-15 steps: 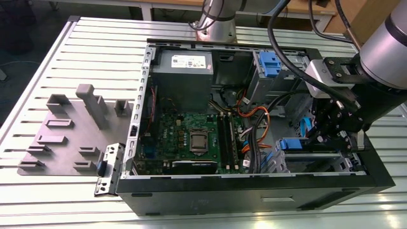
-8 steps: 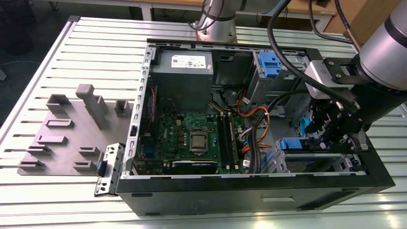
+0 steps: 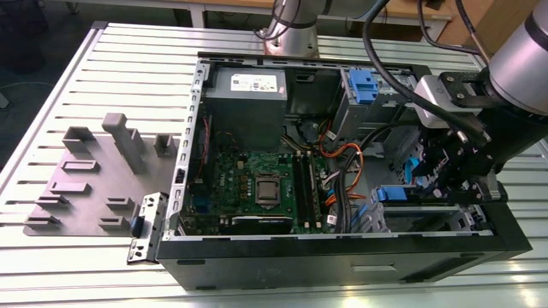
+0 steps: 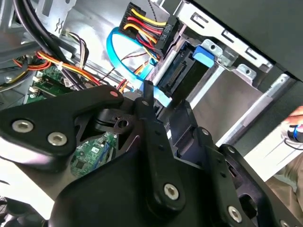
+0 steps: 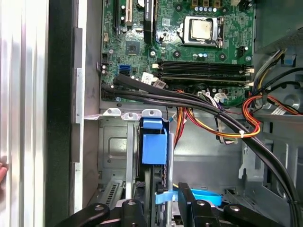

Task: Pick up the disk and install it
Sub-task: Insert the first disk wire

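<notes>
In the exterior view the claw (image 3: 445, 186) sits low inside the open computer case (image 3: 342, 250), at the corner nearest the exterior view's right. The disk (image 3: 396, 194) shows just beside the claw as a blue bracket end in the drive cage (image 3: 428, 215), with the case's front wall close below it and cables (image 3: 342, 173) crowding the side toward the motherboard (image 3: 256, 186). Open room is small: cage walls, wires and the case rim hem the claw in. The case stands on a slatted table (image 3: 102, 77), where a grey fixture plate (image 3: 86, 186) lies well apart from the claw.

In the second wrist view the disk (image 4: 182, 78) stands ahead of the claw (image 4: 163, 116), seated in a metal bay (image 4: 222, 94). Its dark connector edge faces the claw, and its long axis runs away from the claw into the bay. A blue tab caps its far corner. The fingers (image 4: 147, 101) are close to the disk's near edge; I cannot tell whether they grip it.

In the first wrist view the disk (image 5: 154, 144) shows edge-on between 2 silver rails, blue bracket uppermost, long axis pointing from the claw (image 5: 161, 201) toward the motherboard (image 5: 189, 47). A black cable bundle (image 5: 189, 101) crosses just beyond it.
</notes>
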You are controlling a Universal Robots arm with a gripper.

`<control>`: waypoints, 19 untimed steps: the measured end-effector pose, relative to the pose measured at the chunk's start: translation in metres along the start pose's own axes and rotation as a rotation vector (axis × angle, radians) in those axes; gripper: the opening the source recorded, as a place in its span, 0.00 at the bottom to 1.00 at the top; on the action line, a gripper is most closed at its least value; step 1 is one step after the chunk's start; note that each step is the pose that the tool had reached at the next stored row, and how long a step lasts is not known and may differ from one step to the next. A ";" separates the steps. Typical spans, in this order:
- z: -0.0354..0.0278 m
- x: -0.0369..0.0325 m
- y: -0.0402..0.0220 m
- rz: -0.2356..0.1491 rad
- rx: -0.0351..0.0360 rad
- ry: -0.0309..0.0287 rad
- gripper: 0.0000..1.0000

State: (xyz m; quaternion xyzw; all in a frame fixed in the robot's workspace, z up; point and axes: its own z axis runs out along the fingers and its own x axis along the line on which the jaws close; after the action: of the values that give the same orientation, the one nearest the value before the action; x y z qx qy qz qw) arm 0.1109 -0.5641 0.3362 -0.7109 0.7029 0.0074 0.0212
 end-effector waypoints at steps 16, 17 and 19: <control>-0.0156 -0.0006 -0.0051 0.000 0.0000 0.0000 0.41; -0.0156 -0.0006 -0.0061 0.000 0.0000 0.0000 0.41; -0.0155 -0.0006 -0.0079 0.000 0.0000 0.0000 0.41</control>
State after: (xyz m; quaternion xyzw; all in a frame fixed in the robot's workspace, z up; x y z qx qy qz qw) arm 0.1185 -0.5641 0.3519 -0.7109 0.7029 0.0074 0.0212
